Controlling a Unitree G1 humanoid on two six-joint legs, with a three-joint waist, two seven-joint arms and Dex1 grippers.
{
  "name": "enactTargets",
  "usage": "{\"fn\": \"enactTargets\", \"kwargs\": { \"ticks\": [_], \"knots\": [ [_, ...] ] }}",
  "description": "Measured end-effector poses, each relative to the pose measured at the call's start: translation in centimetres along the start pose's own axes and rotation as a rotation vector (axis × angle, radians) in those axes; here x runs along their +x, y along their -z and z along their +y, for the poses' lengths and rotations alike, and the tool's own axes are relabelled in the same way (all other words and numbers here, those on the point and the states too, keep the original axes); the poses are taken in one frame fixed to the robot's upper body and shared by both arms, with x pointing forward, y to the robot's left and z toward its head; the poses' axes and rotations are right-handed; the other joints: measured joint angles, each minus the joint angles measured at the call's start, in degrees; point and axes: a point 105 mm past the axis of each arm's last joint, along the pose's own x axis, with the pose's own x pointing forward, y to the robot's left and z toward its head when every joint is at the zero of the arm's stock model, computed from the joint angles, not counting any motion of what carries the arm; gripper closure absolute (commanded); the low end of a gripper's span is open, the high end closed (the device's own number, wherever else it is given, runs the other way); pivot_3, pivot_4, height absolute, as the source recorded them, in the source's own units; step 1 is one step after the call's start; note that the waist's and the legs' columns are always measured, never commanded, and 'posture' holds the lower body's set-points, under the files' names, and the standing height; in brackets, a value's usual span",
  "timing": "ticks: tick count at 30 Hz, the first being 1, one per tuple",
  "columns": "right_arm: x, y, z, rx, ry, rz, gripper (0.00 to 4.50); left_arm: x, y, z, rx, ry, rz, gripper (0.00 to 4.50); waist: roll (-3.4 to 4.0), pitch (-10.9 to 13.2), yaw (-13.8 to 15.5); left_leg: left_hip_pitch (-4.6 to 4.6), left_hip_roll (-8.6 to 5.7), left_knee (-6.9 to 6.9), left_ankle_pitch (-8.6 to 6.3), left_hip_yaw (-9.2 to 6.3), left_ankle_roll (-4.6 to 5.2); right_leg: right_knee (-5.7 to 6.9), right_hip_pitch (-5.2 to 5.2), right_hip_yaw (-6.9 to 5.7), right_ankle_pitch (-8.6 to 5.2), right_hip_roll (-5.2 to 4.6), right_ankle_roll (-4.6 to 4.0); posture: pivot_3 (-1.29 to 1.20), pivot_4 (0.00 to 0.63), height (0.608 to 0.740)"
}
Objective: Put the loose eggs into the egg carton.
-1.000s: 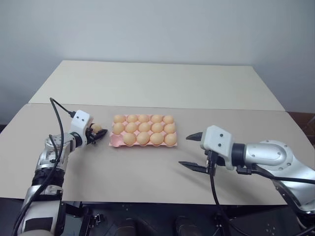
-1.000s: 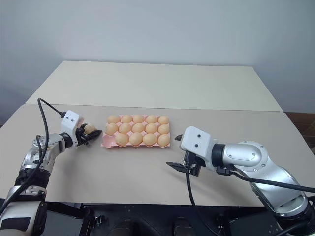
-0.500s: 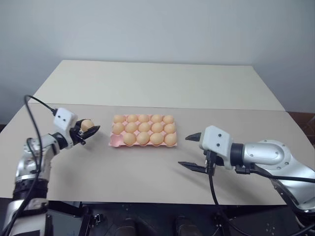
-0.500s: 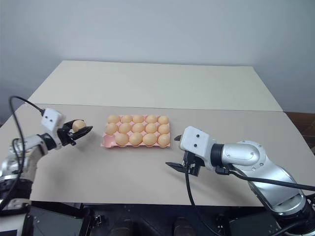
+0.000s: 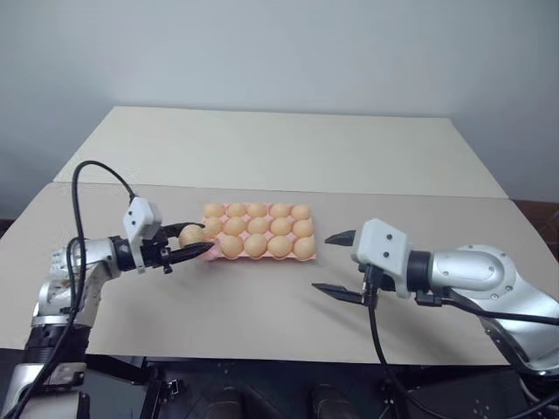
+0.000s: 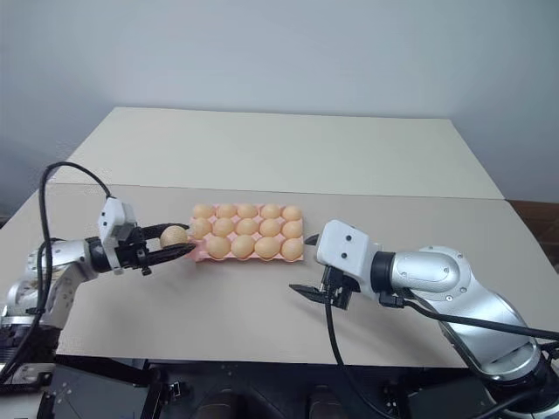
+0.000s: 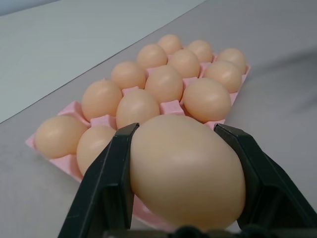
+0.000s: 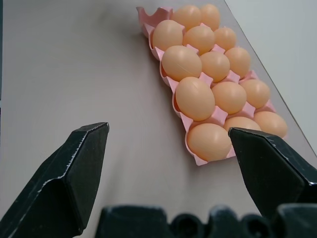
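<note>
An egg (image 5: 190,235) is clamped between the fingers of the left gripper (image 5: 194,243), just beside the left end of the egg carton (image 5: 258,232), above the table (image 5: 262,297). The right gripper (image 5: 333,263) is held spread wide, holding nothing, near the carton's right end.

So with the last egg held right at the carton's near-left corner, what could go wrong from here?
The left gripper pinches the egg between two narrow fingers, so it may slip out. The egg carton looks full except the near-left cup, so a slight miss could knock neighbouring eggs. The fingers straddle the egg widely and might nudge the light tray on release.
</note>
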Motion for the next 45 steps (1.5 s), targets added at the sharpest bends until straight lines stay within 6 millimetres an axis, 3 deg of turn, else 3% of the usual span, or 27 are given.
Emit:
{"fn": "enactTargets", "kwargs": {
  "ticks": [4,11,21,27,30,35,41,45],
  "knots": [
    [0.0,0.0,-0.1,0.001,0.006,0.002,0.00,0.7,0.5,0.1,-0.022,-0.002,0.002,2.31,0.00,0.0,-0.2,-0.03,0.00,0.00,0.00,-0.01,0.00,0.00,-0.04,0.01,0.00,0.01,0.00,0.00,0.150,0.740],
    [-0.2,0.1,0.2,0.003,0.023,0.017,0.00,0.8,0.7,1.3,-0.004,-0.036,-0.004,0.04,0.00,0.0,0.1,-0.02,0.00,0.00,0.00,-0.01,0.00,0.00,-0.02,0.01,0.00,0.01,0.00,0.00,0.150,0.740],
    [-0.3,0.2,0.2,0.013,0.036,0.021,0.00,0.7,0.4,1.3,0.020,-0.029,-0.034,0.04,0.00,0.0,0.0,-0.03,0.00,0.01,0.00,-0.01,0.00,0.00,-0.02,0.01,0.00,0.01,0.00,0.00,0.150,0.740],
    [-0.4,0.2,0.1,0.012,0.035,0.025,0.00,-3.1,-1.3,1.1,0.065,-0.071,-0.033,0.04,0.00,0.0,-0.6,-0.02,0.02,0.00,0.00,-0.01,0.00,0.01,-0.06,0.02,0.00,0.00,0.00,0.00,0.150,0.740],
    [-0.6,0.4,0.2,0.021,0.031,0.029,0.00,-5.9,-1.3,0.2,0.068,-0.077,0.039,0.04,0.01,0.0,-0.9,-0.01,0.03,-0.01,0.00,0.00,0.00,-0.01,-0.04,0.03,0.00,-0.01,0.00,0.00,0.150,0.740],
    [-1.5,1.0,0.4,0.024,0.000,0.051,0.00,-8.9,-1.7,-2.0,0.061,-0.039,0.096,0.04,0.01,0.0,-0.5,0.00,0.05,-0.02,0.00,0.03,0.00,-0.04,-0.03,0.01,-0.01,-0.01,0.01,0.00,0.150,0.740],
    [-2.8,1.8,0.0,0.014,-0.025,0.076,0.00,-10.8,-3.7,-4.1,0.043,-0.012,0.099,0.04,0.01,0.0,0.0,0.10,0.06,-0.03,0.00,0.04,0.00,-0.05,0.06,0.01,-0.02,-0.01,0.01,0.00,0.150,0.740],
    [-3.2,2.1,-0.1,0.013,-0.050,0.073,0.00,-11.4,-3.5,-5.1,0.020,-0.028,0.142,0.04,0.01,0.0,-0.1,0.08,0.07,-0.05,-0.01,0.06,0.00,-0.08,0.02,0.02,-0.02,0.00,0.01,0.00,0.150,0.740]
  ]
}}
